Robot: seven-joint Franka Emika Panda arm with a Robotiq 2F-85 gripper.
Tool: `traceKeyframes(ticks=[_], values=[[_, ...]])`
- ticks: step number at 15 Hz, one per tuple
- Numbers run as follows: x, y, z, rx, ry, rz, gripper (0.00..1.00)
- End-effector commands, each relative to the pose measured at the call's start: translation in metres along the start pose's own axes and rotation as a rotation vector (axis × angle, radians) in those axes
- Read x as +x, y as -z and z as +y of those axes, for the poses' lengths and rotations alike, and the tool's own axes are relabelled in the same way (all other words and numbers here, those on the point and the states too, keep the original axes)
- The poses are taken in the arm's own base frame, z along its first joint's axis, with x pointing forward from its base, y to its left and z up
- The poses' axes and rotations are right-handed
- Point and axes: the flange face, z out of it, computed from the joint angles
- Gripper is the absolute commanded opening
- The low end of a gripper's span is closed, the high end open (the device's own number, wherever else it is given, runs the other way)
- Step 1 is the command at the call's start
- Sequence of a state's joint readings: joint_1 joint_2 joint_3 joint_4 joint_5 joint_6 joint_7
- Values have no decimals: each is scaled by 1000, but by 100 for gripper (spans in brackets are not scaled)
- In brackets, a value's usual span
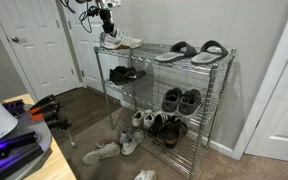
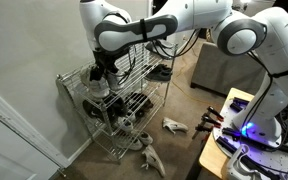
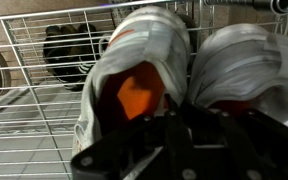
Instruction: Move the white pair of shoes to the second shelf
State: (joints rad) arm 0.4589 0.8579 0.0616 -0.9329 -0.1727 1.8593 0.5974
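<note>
At the top tier's left end, the gripper comes down on the white shoes and, in the wrist view, pinches the pair where their inner edges meet. The second shelf lies below, carrying dark shoes.

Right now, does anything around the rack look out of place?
Yes: loose off-white sneakers lie scattered on the floor before the rack, pointing different ways. The white pair on the top tier sits neatly together.
</note>
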Motion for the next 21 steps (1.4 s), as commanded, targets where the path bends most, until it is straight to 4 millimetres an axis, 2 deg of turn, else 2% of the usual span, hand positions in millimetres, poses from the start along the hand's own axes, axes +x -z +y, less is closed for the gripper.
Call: traceKeyframes(ticks=[1,2,4,7,13,17,21], values=[[-3,15,2,6,14,-14,3],[-2,15,3,6,12,-16,34],[-2,15,3,10,12,-15,40],[1,16,4,20,-6,-12,58],[10,32,2,80,-220,20,98],[5,25,-12,94,-358,13,100],[-2,4,-23,84,-400,0,100]])
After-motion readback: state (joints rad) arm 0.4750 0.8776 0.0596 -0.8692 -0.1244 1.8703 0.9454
